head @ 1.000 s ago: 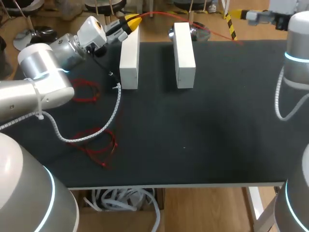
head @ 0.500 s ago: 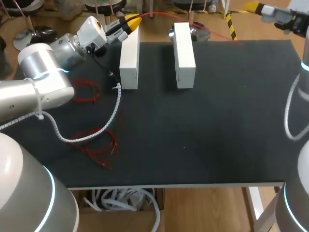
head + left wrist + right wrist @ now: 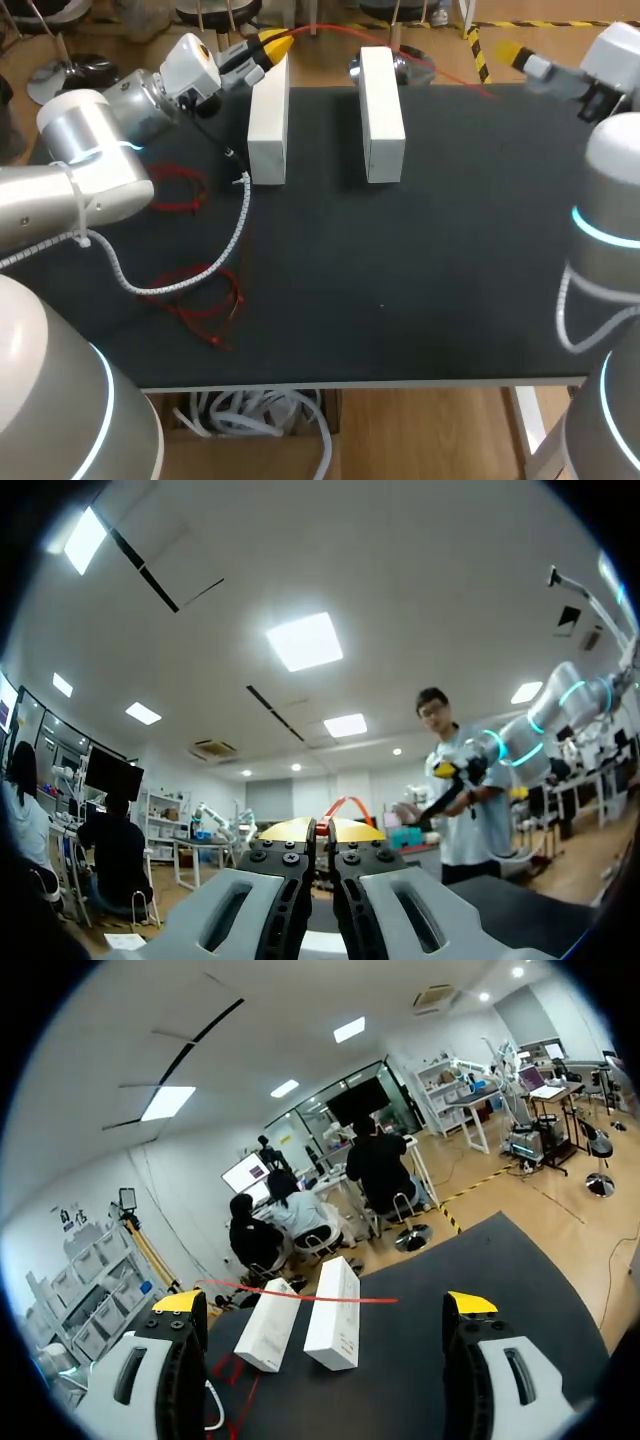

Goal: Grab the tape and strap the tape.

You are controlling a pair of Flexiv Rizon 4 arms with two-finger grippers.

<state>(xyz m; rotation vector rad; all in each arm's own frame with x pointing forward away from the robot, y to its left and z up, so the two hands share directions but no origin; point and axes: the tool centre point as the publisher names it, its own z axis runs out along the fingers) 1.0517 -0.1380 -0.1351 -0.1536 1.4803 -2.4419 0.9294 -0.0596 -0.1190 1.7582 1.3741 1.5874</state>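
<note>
A thin red tape stretches from my left gripper across the table's far edge toward the right. The left gripper hovers at the far end of the left white block and is shut on the tape's end; in the left wrist view a red bit shows between its closed yellow tips. The right white block stands parallel to the left one. My right gripper is raised over the far right corner, open and empty. In the right wrist view the tape runs above both blocks, ahead of that gripper.
Loose red strap loops lie on the black table at its left, one near the left arm and one closer to the front. A shiny metal object sits behind the right block. A white cable hangs from the left arm.
My right arm has swung: its gripper rose toward the far right, then came down and nearer the table's far right corner. The left arm and the tape have held still.
</note>
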